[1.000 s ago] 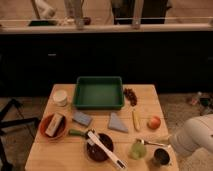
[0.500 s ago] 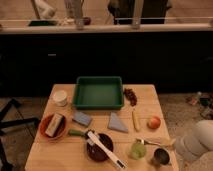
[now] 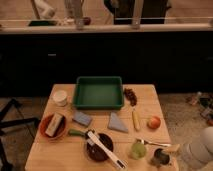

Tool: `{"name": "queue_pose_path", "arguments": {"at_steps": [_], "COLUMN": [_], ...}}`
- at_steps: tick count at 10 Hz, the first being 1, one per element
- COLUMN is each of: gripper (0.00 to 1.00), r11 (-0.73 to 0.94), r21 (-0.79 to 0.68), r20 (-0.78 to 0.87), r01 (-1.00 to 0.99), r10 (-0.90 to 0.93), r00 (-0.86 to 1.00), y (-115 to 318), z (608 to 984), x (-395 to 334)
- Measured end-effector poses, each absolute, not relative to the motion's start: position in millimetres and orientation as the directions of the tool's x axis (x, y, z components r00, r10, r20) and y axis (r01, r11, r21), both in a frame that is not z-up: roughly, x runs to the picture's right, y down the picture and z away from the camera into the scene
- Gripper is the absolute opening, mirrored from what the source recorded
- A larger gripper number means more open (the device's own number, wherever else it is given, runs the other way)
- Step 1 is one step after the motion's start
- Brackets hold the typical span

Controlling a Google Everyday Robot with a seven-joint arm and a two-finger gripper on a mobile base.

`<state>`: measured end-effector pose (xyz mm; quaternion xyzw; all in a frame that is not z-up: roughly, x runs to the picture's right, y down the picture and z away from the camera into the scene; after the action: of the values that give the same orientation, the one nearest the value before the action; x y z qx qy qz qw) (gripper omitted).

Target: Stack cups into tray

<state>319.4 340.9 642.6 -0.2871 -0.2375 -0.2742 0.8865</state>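
The dark-green tray (image 3: pixel 99 93) sits at the back middle of the wooden table, with nothing in it. A pale green cup (image 3: pixel 138 150) and a dark grey cup (image 3: pixel 160 157) stand side by side near the front right edge. A white part of my arm (image 3: pixel 201 148) shows, at the bottom right corner just right of the dark cup. My gripper itself is in view there, open, and no cup is in it.
Also on the table: a white cup (image 3: pixel 60 97), an orange-red bowl (image 3: pixel 45 131) holding a sponge, a blue sponge (image 3: pixel 81 118), grapes (image 3: pixel 131 95), an apple (image 3: pixel 154 122), a dark bowl with utensils (image 3: pixel 99 146). A dark counter runs behind.
The white arm has slid down and to the right, showing less of itself in the corner. The cups and tray have not moved.
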Motion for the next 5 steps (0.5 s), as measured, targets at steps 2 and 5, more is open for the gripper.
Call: {"name": "queue_pose_path", "arguments": {"at_steps": [2, 5], "gripper": [0.80, 0.80], "r11": [0.669, 0.634], "r21": [-0.383, -0.409], "r20": [0.582, 0.584], "r01": [0.637, 0.656], "r10": [-0.360, -0.371], "r00": [0.729, 0.722], "y": [348.7, 357.0], "z": [643.4, 654.1], "x": [316.1, 307.5]}}
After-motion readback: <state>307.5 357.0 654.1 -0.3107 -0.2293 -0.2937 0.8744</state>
